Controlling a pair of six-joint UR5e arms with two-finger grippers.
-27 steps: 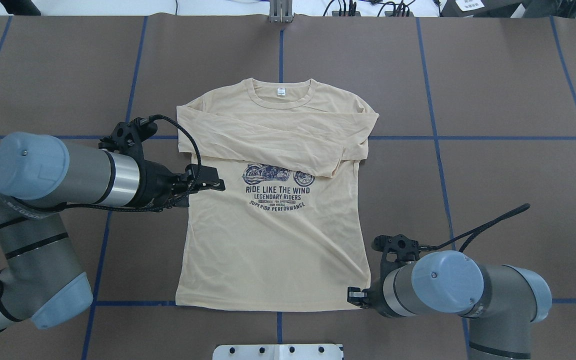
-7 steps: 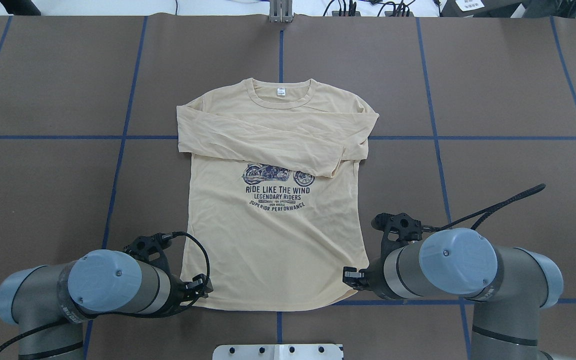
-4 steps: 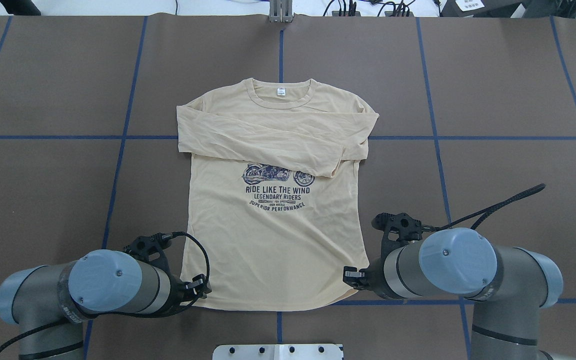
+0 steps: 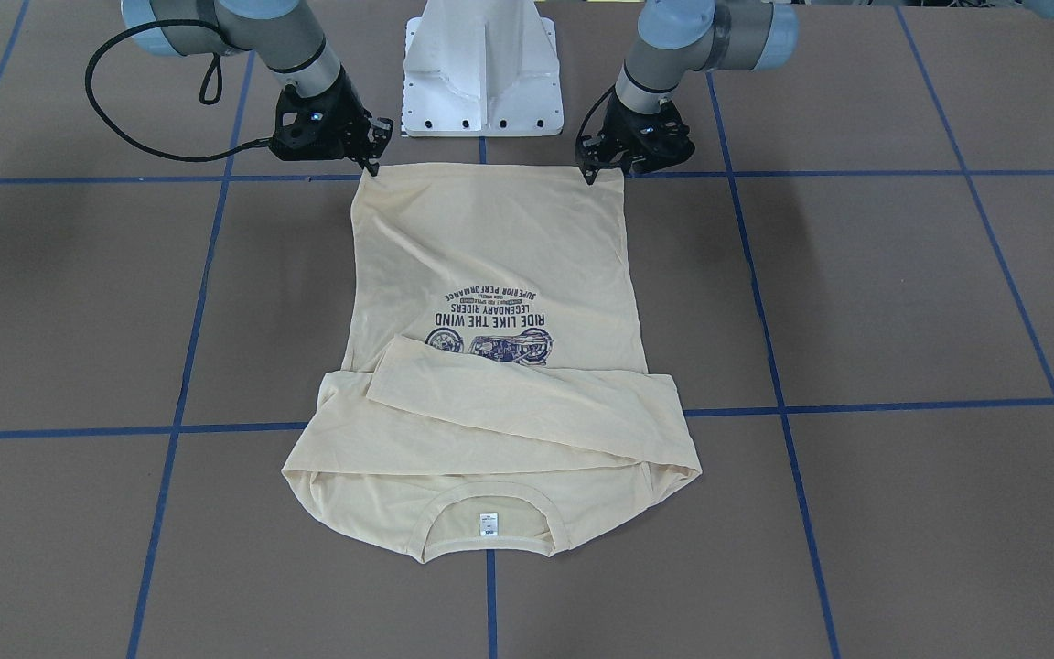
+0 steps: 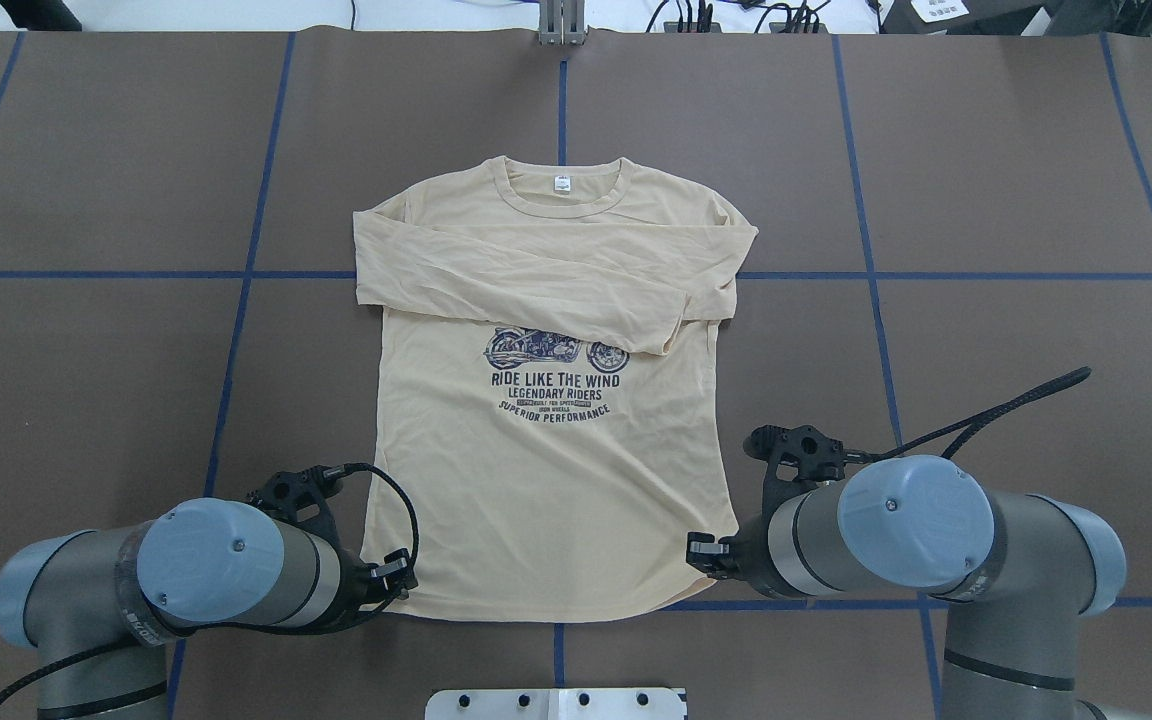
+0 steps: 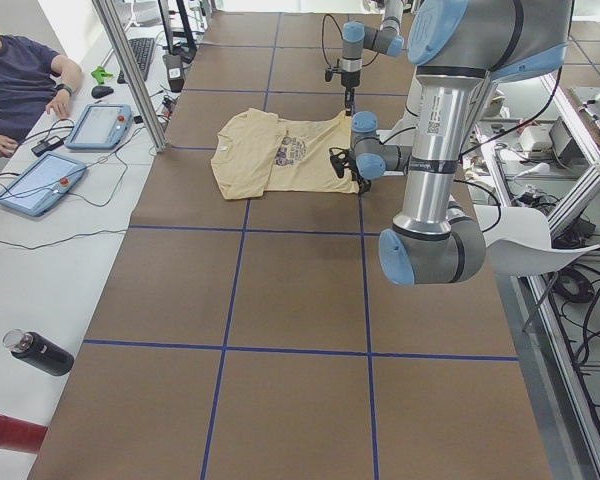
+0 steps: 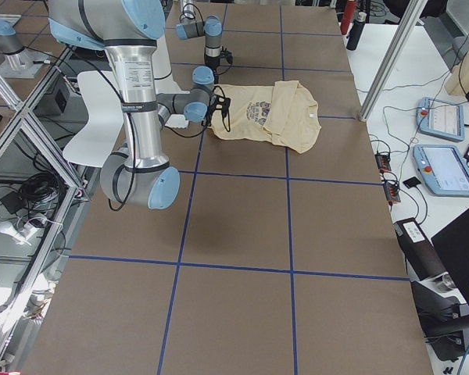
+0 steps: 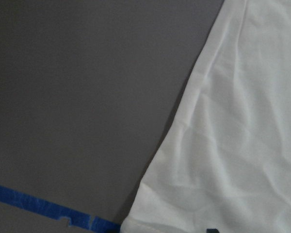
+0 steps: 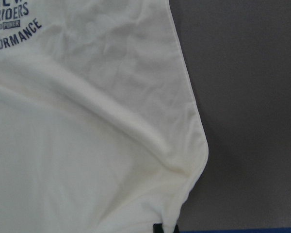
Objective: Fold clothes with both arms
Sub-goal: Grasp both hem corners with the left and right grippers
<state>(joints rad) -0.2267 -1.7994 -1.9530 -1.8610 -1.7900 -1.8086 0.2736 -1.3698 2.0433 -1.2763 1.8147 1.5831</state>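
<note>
Overhead exterior: T-shirt [image 5: 546, 500] flat on table [image 5: 1036, 150], sleeves [image 5: 536, 285] already folded across the chest. At the hem corners, right gripper [image 5: 698, 552] looks pinched shut on cloth; left gripper [image 5: 404, 578], I cannot tell. Hem-to-collar fold remains.

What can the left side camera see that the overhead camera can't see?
Only the left side view shows a seated person in a dark shirt and a black bottle on the white desk. Only the overhead view shows the small white neck label and a readable navy print. Both show the cream-yellow long-sleeved T-shirt, with the grey left arm and grey right arm at its bottom corners.
</note>
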